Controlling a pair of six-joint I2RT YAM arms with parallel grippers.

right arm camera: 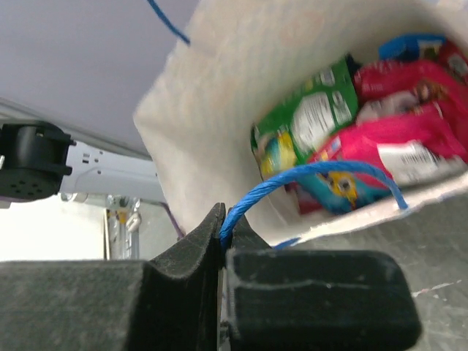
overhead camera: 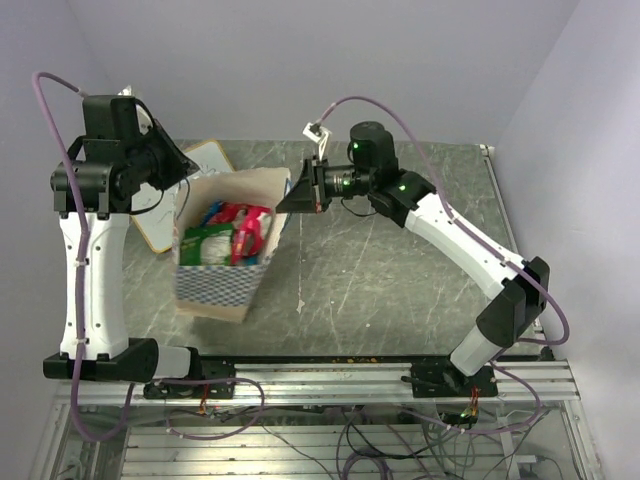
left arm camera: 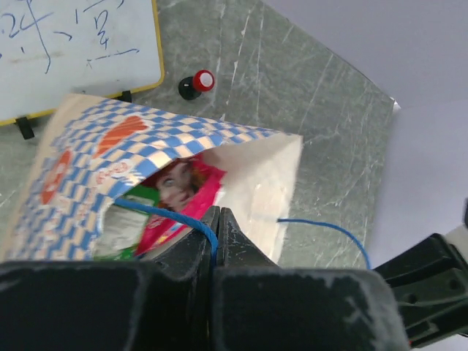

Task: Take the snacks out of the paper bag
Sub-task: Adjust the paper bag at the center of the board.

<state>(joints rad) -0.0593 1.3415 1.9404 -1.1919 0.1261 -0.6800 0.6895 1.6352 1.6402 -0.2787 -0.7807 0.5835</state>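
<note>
Left gripper point(left arm camera: 217, 212) pinches one blue cord handle point(left arm camera: 170, 214) and right gripper point(right arm camera: 221, 219) pinches the opposite cord handle point(right arm camera: 314, 172) of the paper bag point(overhead camera: 222, 287) above the grey table point(overhead camera: 400, 290), with foil snack packets point(overhead camera: 237, 233) inside the open bag.

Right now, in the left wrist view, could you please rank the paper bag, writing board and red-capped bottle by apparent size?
1. paper bag, though nearest the camera.
2. writing board, cropped by the frame.
3. red-capped bottle, clearly smallest.

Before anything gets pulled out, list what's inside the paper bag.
Inside the paper bag: a green packet, red-pink packets and the corner of a blue packet. Anything lying beneath them is covered.
</note>
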